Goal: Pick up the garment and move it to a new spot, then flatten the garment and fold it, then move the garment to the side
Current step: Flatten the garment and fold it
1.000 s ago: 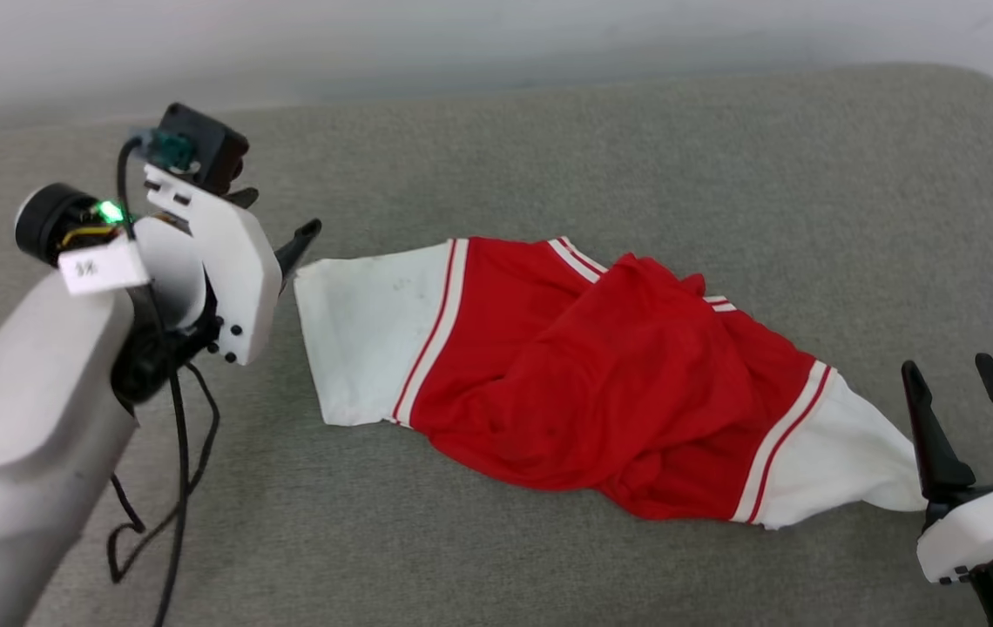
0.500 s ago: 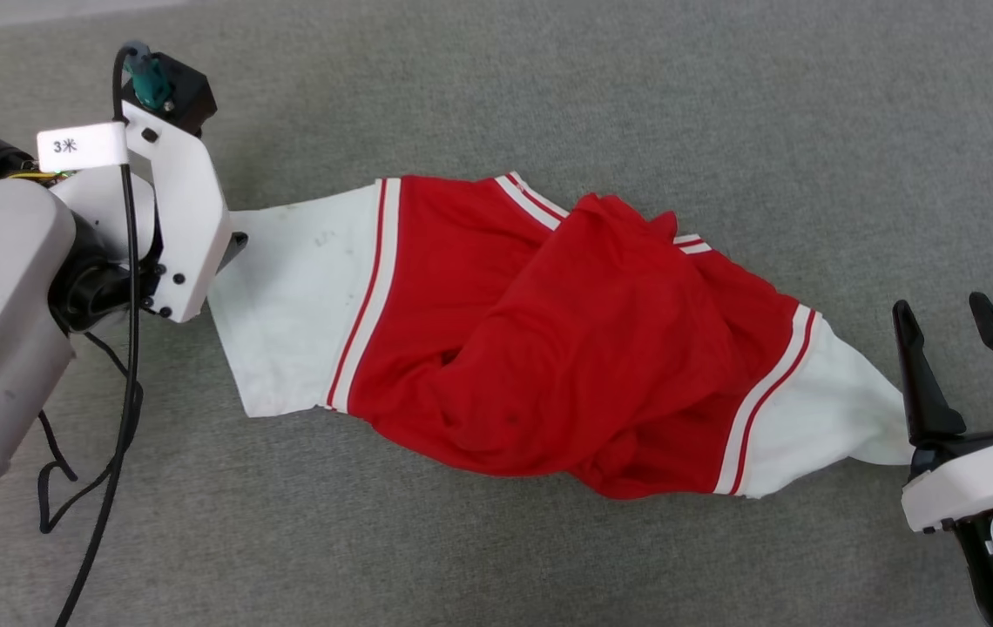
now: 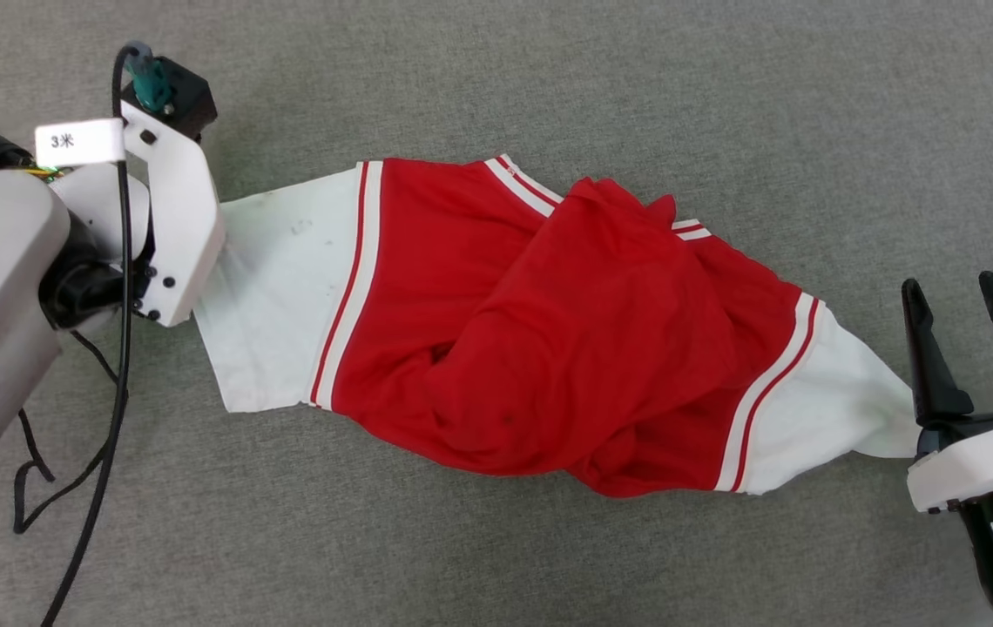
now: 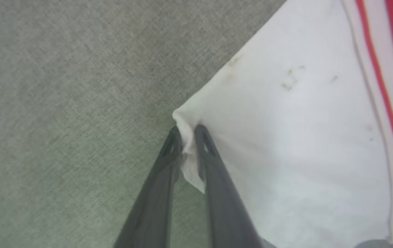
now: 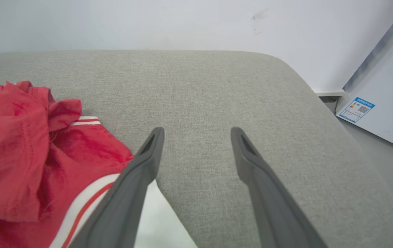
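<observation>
Our left gripper (image 4: 186, 132), spread a second ago, now pinches the white sleeve corner of the red jersey (image 3: 549, 348) lying crumpled on the grey cushion (image 3: 636, 78), while our right gripper (image 3: 949, 280) stays spread beside the other sleeve, white wall (image 5: 148, 24) beyond.

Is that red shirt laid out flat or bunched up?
Bunched up: the shirt lies twisted, its red middle heaped in overlapping folds.

In head view, white bracket (image 3: 179, 218) hides left gripper (image 4: 187, 131) jaws.
</observation>
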`<state>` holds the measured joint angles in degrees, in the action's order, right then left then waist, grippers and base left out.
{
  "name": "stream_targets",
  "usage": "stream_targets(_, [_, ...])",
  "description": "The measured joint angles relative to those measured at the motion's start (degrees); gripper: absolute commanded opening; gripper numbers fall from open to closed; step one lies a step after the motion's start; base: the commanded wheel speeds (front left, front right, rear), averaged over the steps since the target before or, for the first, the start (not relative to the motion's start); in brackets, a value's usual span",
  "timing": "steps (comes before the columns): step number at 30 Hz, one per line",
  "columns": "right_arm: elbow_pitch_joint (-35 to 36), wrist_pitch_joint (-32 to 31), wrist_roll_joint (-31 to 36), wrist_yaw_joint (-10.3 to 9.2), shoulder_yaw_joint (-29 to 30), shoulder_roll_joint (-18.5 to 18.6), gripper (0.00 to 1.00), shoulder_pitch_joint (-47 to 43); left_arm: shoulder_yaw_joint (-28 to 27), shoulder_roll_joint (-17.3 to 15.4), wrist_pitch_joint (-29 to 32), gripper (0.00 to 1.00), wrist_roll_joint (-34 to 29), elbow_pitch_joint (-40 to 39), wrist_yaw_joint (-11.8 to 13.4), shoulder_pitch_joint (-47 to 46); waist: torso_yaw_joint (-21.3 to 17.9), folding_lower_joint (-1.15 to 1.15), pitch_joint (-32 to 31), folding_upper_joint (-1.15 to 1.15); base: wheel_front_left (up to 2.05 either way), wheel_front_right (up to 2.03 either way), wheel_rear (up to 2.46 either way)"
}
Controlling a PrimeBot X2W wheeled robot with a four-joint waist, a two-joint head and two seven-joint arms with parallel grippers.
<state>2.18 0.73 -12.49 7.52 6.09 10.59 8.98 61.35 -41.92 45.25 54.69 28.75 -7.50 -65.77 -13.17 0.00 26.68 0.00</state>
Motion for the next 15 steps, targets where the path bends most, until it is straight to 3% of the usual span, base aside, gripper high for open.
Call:
stream_targets(6, [0.3, -2.6, -0.5, 0.00, 0.1, 4.2, 1.00, 0.2, 3.0, 0.3, -9.6, 0.00, -1.1, 1.0, 0.0, 0.5, 1.2, 0.00, -2.8, 0.00, 0.00, 0.00, 0.00])
stream_targets(15, [3.0, -16.8, -7.4, 0.00, -3.7, 18.3, 1.00, 0.5, 3.6, -1.4, -19.8, 0.00, 0.6, -0.5, 0.0, 0.8, 3.8, 0.00, -8.3, 0.00, 0.00, 0.00, 0.00])
